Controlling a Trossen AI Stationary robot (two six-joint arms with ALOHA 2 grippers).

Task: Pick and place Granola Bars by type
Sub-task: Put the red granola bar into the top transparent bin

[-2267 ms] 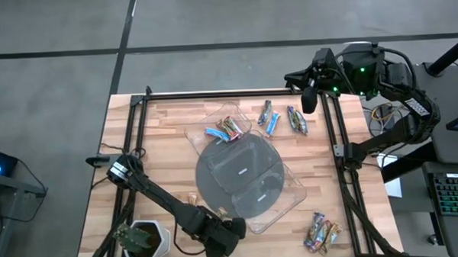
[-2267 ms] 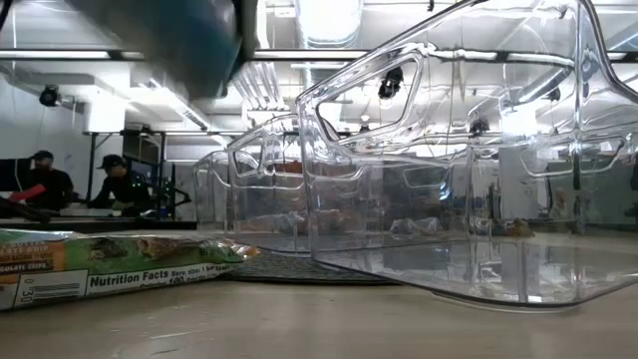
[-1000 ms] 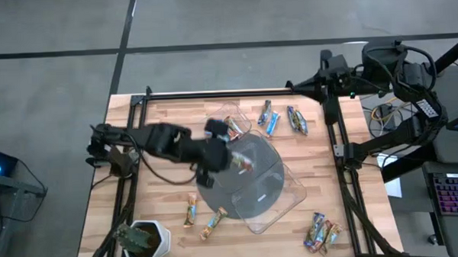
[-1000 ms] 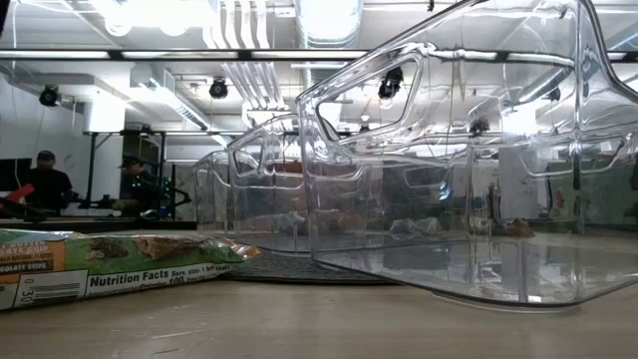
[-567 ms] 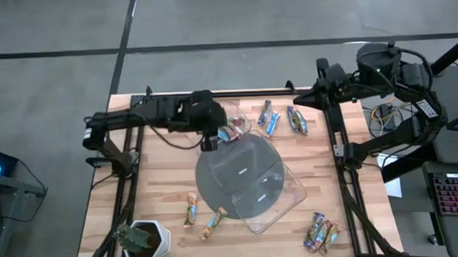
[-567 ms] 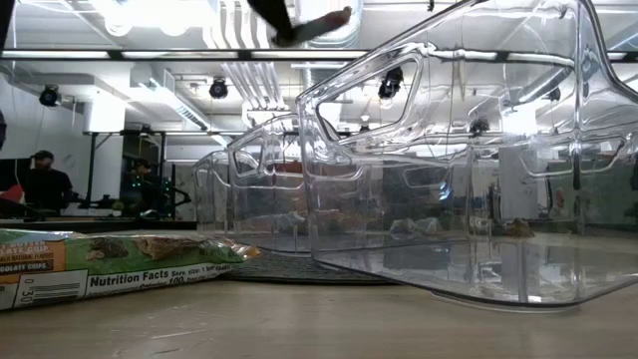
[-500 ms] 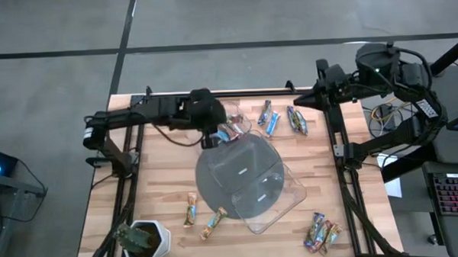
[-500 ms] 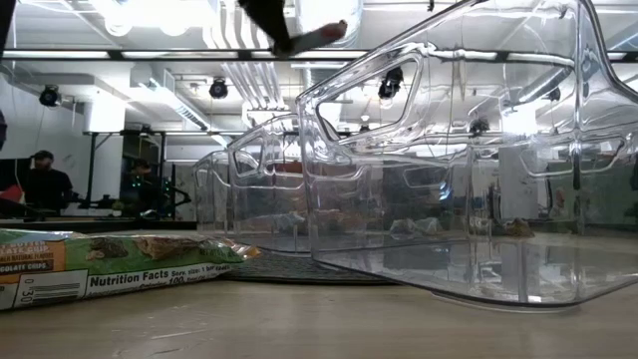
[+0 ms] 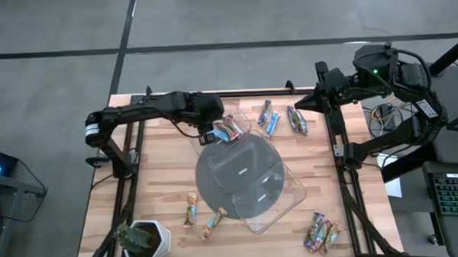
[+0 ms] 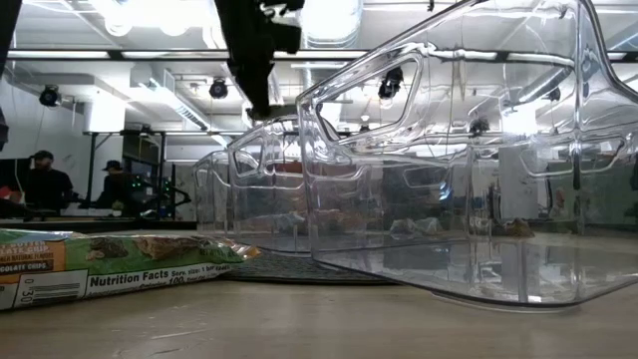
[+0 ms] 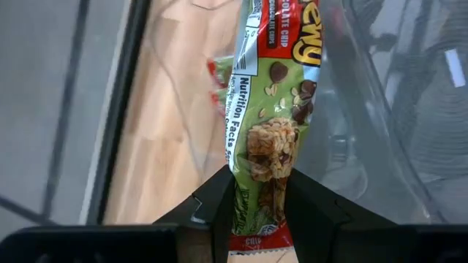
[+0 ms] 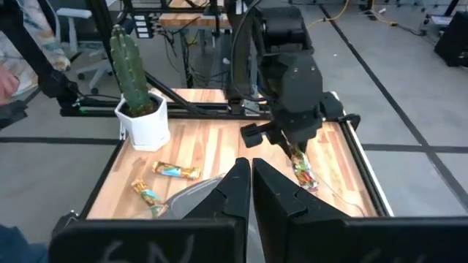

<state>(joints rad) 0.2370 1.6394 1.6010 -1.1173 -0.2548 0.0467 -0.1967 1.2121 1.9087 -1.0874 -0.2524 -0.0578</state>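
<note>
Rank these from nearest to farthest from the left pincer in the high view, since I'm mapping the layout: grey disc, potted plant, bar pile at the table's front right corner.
1. Grey disc, just beside the left pincer.
2. Potted plant, front left corner.
3. Bar pile, front right corner.

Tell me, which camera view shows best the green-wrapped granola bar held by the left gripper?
The left wrist view: the green-wrapped granola bar fills it, clamped in the left gripper, label readable. The right wrist view shows it small, hanging over the table. The high view shows a speck by the clear plastic tray; the low view shows nothing of it.
</note>
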